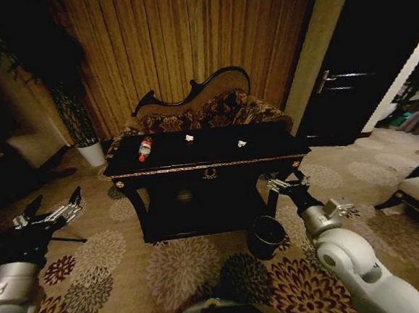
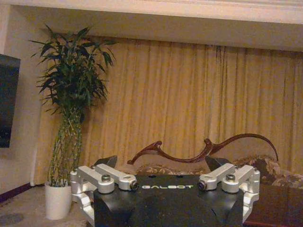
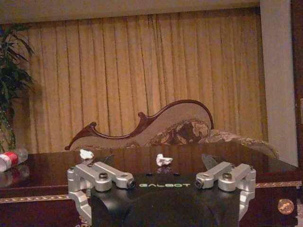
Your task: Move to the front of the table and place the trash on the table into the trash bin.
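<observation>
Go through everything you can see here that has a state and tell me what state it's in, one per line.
Small clear plastic bottle with red cap: lying on its side on the table, capped.
Two white crumpled scraps: loose on the tabletop, apart.
Glossy black gold-trimmed table: upright.
Round dark trash bin: upright on the carpet, open-topped.
Left claw: open, holding nothing.
Right claw: open, holding nothing.

We see the bottle (image 3: 10, 159) cut off by the right wrist view's edge, its label too small to read. The surface (image 1: 270, 146) hides the sofa's (image 1: 213, 113) seat.
</observation>
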You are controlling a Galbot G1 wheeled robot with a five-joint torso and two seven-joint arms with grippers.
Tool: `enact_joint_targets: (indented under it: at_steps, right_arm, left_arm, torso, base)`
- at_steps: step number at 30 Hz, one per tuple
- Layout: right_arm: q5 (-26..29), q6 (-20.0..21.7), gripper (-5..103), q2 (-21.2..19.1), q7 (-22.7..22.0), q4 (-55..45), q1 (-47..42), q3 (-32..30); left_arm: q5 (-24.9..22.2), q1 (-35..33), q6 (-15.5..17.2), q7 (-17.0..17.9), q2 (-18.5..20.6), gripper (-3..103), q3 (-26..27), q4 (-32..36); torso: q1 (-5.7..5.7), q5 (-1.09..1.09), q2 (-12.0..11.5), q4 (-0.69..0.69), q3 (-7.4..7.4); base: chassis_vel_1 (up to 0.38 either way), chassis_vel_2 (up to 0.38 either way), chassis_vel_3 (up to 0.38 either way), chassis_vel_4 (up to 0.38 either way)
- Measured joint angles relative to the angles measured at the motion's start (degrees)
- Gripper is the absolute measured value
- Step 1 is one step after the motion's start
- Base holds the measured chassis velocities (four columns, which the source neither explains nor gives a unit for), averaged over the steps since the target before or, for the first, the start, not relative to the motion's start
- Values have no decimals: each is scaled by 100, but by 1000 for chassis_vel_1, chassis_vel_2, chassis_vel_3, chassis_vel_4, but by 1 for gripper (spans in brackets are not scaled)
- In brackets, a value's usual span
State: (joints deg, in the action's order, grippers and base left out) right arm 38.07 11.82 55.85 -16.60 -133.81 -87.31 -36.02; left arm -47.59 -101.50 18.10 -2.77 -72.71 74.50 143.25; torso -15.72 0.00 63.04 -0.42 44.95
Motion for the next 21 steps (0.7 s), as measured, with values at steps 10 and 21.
enact_joint_targets:
  at_steps: [10, 21]
  right_arm:
    - [-24, -1, 100, -9, 2, 9, -2, 17]
    - [-71, -3, 100, -6, 4, -18, 28, 120]
  left_arm:
    - [4, 5, -10, -5, -21, 100, -8, 0]
    - [9, 2, -16, -12, -45, 100, -22, 0]
  torso:
    - [1, 1, 1, 0, -1]
    - [-4, -1, -2, 1, 2]
  base:
    - [-85, 86, 75, -83]
    - [-220, 230, 216, -221]
